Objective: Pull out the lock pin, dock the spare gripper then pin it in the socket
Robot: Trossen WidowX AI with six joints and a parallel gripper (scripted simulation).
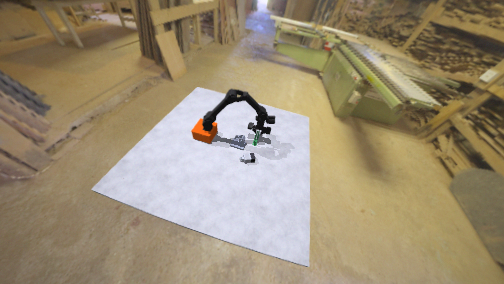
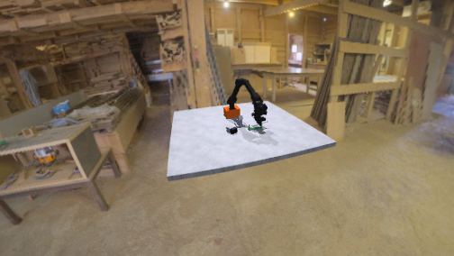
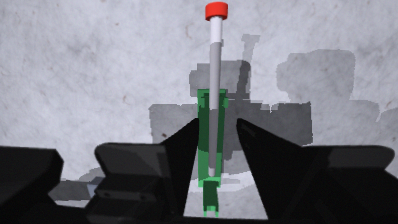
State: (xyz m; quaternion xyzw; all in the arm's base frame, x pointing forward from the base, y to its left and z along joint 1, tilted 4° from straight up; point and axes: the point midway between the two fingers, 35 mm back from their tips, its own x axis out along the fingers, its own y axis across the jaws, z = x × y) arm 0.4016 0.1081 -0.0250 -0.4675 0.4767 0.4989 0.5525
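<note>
Green open-topped holder (image 1: 256, 139) (image 2: 255, 128) (image 3: 202, 167) is the one container I can read properly: long, narrow, raised side walls, sitting on the pale board (image 1: 210, 205) (image 2: 216, 155) (image 3: 75, 55). Lock pin (image 3: 215, 75), red head, pale shaft, lines up lengthwise with it in my wrist view; the lower part of the shaft lies over the channel, the upper part and head reach out past the far end. Can't tell how deep it sits or whether it touches the walls. My gripper (image 1: 257, 131) (image 2: 260, 123) (image 3: 217, 122) points down over the holder, jaws partly open, nothing gripped; one finger each side of the shaft in the wrist view, visible gaps both sides. Grey-blue fixture (image 1: 239, 141), likely the mount, is on the board between the orange base block (image 1: 199, 134) (image 2: 227, 115) and the holder. Its socket is too small to read, can't say what's in it. Small black-and-white piece (image 1: 249, 158) (image 2: 232, 131), likely the spare gripper, is on the board near the fixture, apart from it, so not docked. Pin not through socket and spigot either, locking not done. Arm reaches over from the orange block.
</note>
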